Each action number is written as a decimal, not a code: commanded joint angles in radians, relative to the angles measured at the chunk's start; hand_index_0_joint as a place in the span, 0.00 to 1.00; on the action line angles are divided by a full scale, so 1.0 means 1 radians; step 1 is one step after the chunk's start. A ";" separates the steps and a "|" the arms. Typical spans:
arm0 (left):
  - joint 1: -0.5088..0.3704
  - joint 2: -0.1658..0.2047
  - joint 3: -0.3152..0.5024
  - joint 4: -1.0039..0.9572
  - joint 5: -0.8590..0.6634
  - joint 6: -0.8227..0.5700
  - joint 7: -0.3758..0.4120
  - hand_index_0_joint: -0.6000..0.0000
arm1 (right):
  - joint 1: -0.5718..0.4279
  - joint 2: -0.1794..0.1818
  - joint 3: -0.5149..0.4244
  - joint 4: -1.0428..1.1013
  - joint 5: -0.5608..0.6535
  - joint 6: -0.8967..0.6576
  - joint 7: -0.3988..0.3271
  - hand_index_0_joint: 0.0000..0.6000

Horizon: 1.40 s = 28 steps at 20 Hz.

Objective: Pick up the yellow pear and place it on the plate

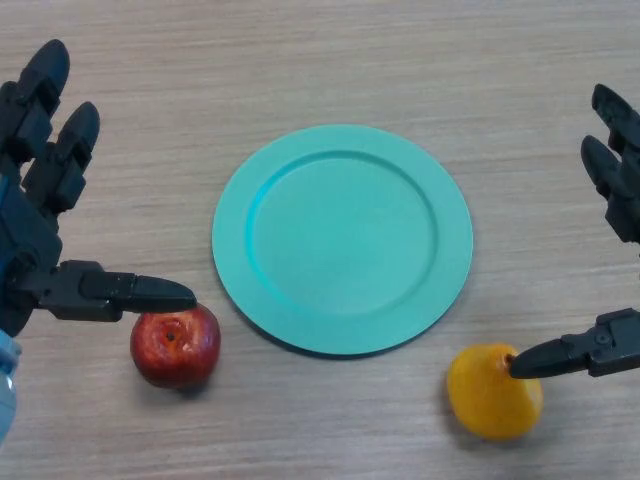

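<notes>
Under the thumb of my right hand [612, 345] sits the smooth, rounded yellow pear [492, 392], resting on the pale wood-grain surface [330, 60]. The thumb tip is well clear of its upper side; my fingers are straight and spread well above it, so the hand is open and grips nothing. The pear looks firm, glossy and light, with a skin that I judge slippery, and its rounded body would roll if nudged. I would take it across its widest part, thumb on the near side and fingers on the far side, squeezing gently enough not to bruise it.

Beyond the pear, up and inward from my right hand, lies the round teal plate [262, 190], flat with a shallow rim and nothing on it. It is near the fruit but not touching, so the carry is short.

Across the plate, my left hand [45, 255] shows open too, fingers straight, its thumb hovering well above a shiny red apple [176, 348], which lies just beside the plate's edge. That apple should be left alone.
</notes>
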 commanded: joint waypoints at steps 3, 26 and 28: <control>-0.015 0.033 0.047 -0.063 0.009 -0.121 -0.006 1.00 | -0.025 -0.017 -0.061 -0.069 0.025 -0.132 -0.012 0.00; -0.047 0.025 -0.002 -0.020 0.055 -0.118 0.013 1.00 | 0.171 0.049 0.069 0.349 -0.075 -0.620 -0.216 0.00; -0.046 0.025 -0.003 -0.024 0.060 -0.120 0.015 1.00 | 0.166 0.049 0.086 0.424 -0.079 -0.643 -0.276 0.00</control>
